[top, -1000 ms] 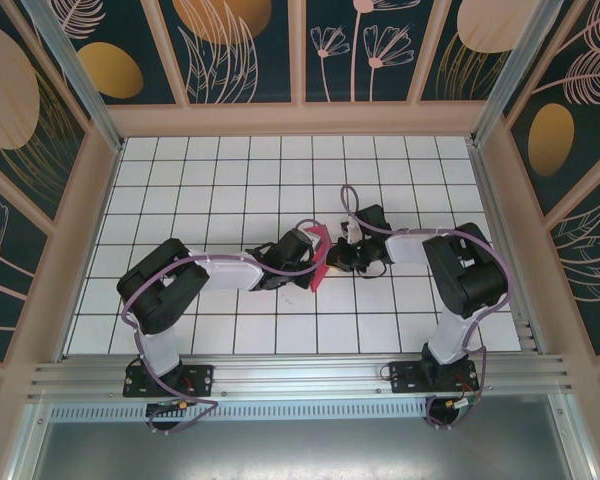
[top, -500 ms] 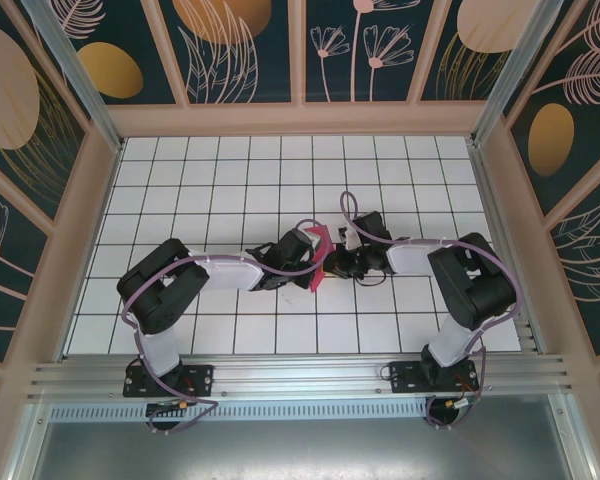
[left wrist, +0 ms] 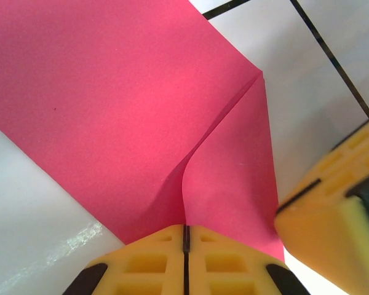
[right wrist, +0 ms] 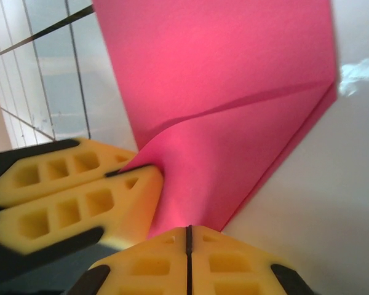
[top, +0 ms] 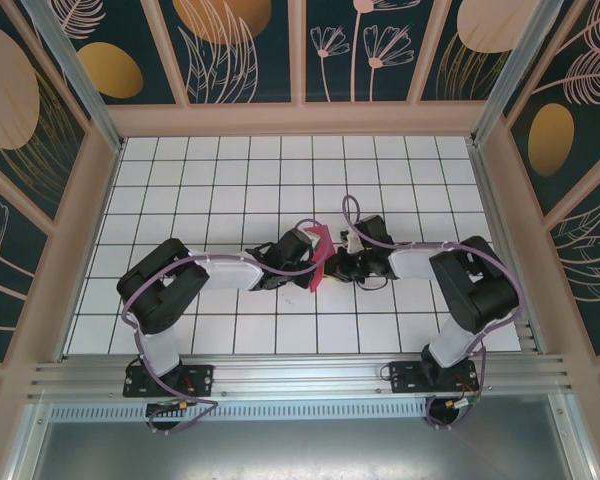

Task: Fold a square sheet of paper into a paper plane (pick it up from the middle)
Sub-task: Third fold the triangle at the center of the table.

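The square sheet of paper (top: 320, 252) is magenta-pink and lies roughly flat on the tiled table (top: 230, 180) between both grippers. My left gripper (top: 311, 260) is shut on its edge, seen close in the left wrist view (left wrist: 186, 228). There the paper (left wrist: 129, 98) shows a diagonal crease and a curled flap. My right gripper (top: 331, 266) is shut on the same edge from the other side (right wrist: 188, 228). In the right wrist view the paper (right wrist: 234, 80) stretches away from the jaws, and the left gripper's fingers (right wrist: 80, 190) pinch it at the left. A paper plane is out of view.
Wooden rails (top: 100, 200) and patterned walls enclose the white grid table. Both arms reach inward from their bases at the near edge, and the right one's yellow finger (left wrist: 332, 209) crowds the left wrist view. Bare tiles lie at the back and at both sides.
The right arm has shifted a little, its elbow drifting right and its gripper edging closer to the paper. The left arm and the paper stay where they were.
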Available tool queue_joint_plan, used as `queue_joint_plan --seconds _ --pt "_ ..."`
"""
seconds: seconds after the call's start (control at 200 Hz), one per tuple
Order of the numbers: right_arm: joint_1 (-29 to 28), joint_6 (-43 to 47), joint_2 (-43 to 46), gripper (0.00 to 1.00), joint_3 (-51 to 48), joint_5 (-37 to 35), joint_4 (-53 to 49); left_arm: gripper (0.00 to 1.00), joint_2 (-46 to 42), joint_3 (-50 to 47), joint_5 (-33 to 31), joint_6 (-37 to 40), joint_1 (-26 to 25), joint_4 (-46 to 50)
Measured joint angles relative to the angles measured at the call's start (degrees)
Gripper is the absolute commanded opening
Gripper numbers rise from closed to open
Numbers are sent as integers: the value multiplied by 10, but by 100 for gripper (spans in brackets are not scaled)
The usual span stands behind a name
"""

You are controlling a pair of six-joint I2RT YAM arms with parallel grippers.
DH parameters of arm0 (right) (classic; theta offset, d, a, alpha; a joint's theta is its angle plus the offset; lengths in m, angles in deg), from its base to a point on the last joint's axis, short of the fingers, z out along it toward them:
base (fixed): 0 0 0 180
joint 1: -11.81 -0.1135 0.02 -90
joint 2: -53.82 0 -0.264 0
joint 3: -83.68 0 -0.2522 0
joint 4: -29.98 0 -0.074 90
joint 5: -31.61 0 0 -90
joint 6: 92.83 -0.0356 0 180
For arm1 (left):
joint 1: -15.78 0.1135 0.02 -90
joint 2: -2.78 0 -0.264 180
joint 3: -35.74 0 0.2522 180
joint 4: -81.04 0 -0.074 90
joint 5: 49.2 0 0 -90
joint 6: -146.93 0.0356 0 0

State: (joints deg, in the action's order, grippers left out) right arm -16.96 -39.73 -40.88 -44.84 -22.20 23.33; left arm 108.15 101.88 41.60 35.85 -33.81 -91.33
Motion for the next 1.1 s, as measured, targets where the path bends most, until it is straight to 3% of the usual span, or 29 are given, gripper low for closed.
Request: queue_joint_plan --seconds 0.595,1.101 --pt "-27 -55 -30 10 -27 -1 85 10 -1 -2 0 0 0 -1" --pt "-51 -92 11 12 -74 -1 132 9 -2 -3 -2 0 0 -2"
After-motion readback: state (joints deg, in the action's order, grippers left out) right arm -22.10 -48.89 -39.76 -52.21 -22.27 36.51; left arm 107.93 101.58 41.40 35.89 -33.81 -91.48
